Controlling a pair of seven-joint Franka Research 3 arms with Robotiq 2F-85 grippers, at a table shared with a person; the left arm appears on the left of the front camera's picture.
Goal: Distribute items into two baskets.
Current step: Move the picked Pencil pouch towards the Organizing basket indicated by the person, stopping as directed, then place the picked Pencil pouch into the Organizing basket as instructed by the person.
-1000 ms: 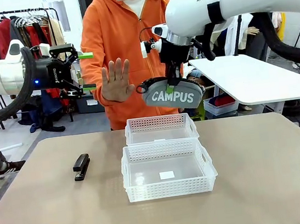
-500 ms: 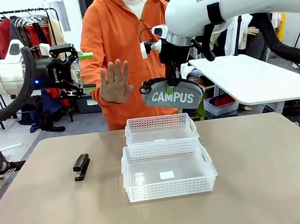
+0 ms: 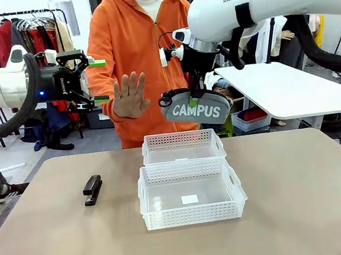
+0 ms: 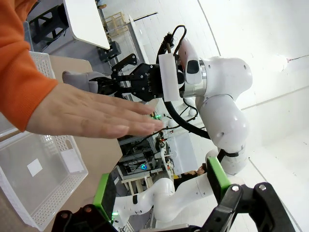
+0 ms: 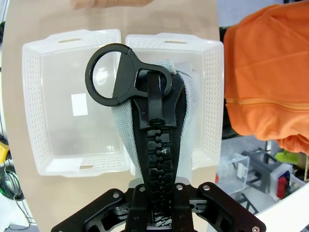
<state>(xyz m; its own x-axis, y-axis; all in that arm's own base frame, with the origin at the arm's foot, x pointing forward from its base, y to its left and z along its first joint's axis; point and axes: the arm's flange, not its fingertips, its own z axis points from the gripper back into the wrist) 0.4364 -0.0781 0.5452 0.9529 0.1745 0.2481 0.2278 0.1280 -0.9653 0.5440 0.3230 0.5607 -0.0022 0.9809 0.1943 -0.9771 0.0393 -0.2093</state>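
Your right gripper [image 3: 193,97] hangs clamped on the grey CAMPUS pouch [image 3: 198,109] above the far basket [image 3: 181,140]. Your left gripper [image 3: 98,81] gapes wide and empty beside the person's raised hand [image 3: 130,96]. The black stapler [image 3: 92,189] lies on the table [image 3: 305,198], left of the near basket [image 3: 194,212].

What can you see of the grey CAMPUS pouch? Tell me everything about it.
The pouch looks like soft grey fabric with white CAMPUS lettering, a black zipper along its top and a black ring-shaped loop at one end. It hangs in the air, slightly tilted, over the far basket. The right gripper is shut on its top edge. Nothing else touches it; the person's raised hand is beside it, apart.
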